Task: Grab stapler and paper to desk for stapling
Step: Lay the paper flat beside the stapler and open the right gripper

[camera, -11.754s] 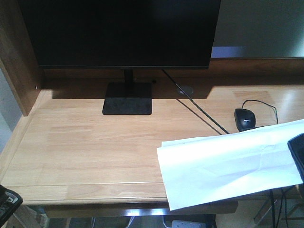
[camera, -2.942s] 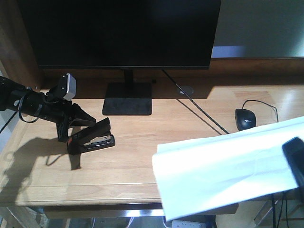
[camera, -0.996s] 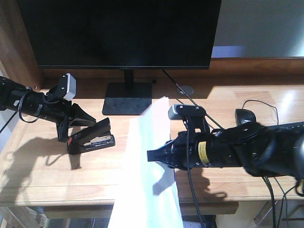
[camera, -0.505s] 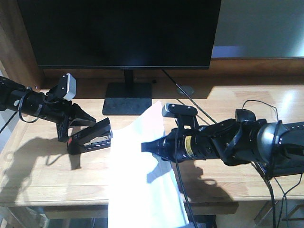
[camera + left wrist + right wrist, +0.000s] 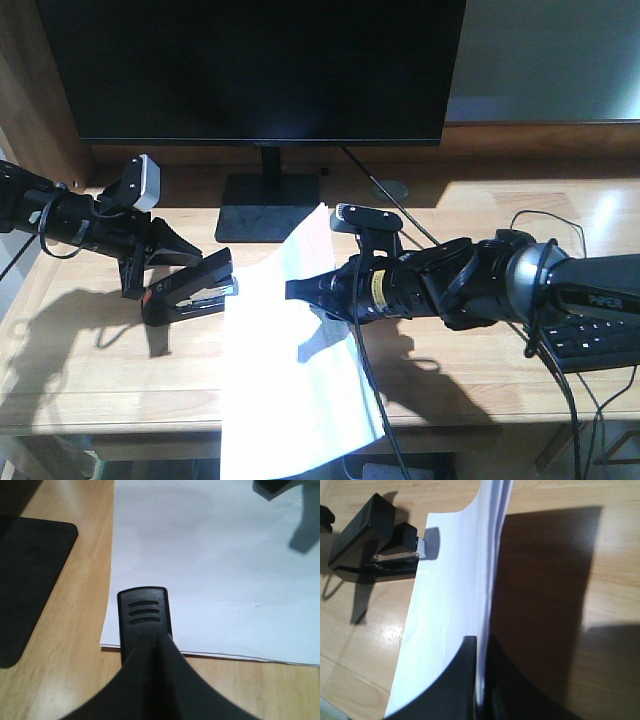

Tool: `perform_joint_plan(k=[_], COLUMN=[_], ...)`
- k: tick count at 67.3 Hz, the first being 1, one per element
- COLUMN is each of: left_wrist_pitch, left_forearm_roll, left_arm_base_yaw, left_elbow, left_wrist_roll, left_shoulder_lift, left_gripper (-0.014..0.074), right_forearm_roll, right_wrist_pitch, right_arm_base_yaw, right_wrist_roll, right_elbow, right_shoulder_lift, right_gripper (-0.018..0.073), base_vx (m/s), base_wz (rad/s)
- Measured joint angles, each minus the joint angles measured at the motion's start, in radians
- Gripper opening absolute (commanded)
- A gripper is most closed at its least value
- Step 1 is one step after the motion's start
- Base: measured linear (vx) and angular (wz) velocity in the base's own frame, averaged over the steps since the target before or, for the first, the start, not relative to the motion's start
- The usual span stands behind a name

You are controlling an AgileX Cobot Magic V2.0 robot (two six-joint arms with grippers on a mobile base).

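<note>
At left centre of the front view, the stapler (image 5: 190, 292) lay on the desk (image 5: 100, 370), its nose overlapping the edge of the paper (image 5: 290, 380). The left gripper (image 5: 158, 275) was clamped on the stapler. At centre frame, the right gripper (image 5: 300, 292) pinched the paper.

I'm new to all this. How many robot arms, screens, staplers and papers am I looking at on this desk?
Robot arms: 2, the left arm and the right arm
Screens: 1, the monitor
Staplers: 1, the stapler
Papers: 1, the paper; I cannot tell if it is a single sheet
Total: 5
</note>
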Motion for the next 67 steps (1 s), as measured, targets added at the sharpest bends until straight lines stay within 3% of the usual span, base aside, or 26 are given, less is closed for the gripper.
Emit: perform_joint_plan(k=[21,50,67], left_wrist_pitch=[0.000,0.000,0.000], left_forearm_roll=[0.000,0.000,0.000], left_arm_base_yaw=[0.000,0.000,0.000], left_elbow=[0.000,0.000,0.000], left_wrist_roll=[0.000,0.000,0.000], left_shoulder_lift=[0.000,0.000,0.000], left_gripper=[-0.0006,-0.0006,-0.0006], right_forearm_roll=[0.008,0.155,0.173], right_wrist_pitch=[0.000,0.001,0.001], right_arm_base_yaw=[0.000,0.000,0.000], right_wrist_roll=[0.000,0.000,0.000], right_elbow=[-0.079,-0.208,-0.272], right_shoulder_lift=[0.060,0.181,0.233], right_gripper=[-0.0001,-0.0001,-0.0001], base_vx=[0.00,0.00,0.00], base_wz=[0.00,0.00,0.00])
